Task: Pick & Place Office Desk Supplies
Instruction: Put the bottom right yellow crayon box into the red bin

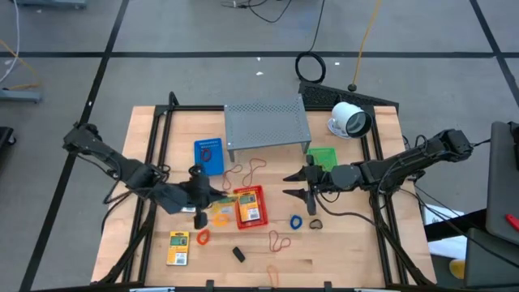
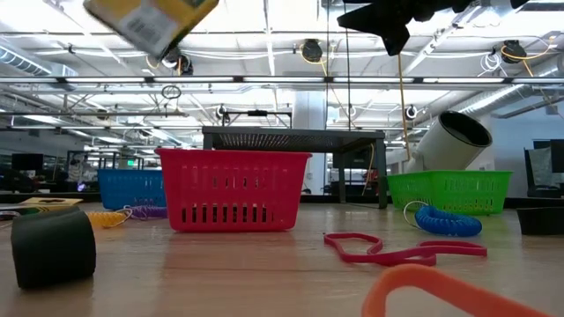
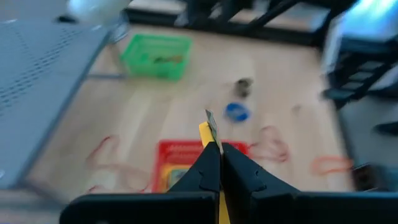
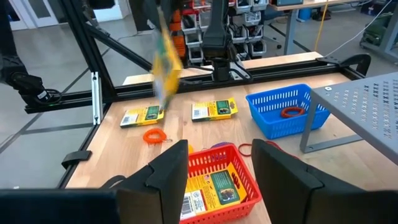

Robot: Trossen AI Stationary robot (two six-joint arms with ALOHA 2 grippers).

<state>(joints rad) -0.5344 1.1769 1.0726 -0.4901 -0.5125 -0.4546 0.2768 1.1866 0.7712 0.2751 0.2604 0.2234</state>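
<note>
Right wrist view: packet (image 4: 210, 190) label unreadable.

nothing here can actually be read. the yellow packets (image 4: 214, 109) lying on the table at about ten o'clock from the red basket (image 4: 214, 183) carry green labels and white barcode patches, but the print is too small to make out. the packet inside that basket shows the same green label and a barcode, equally illegible. the packet held up in the air (image 2: 150, 22) shows only a blurred yellow face with a green label patch.
</note>
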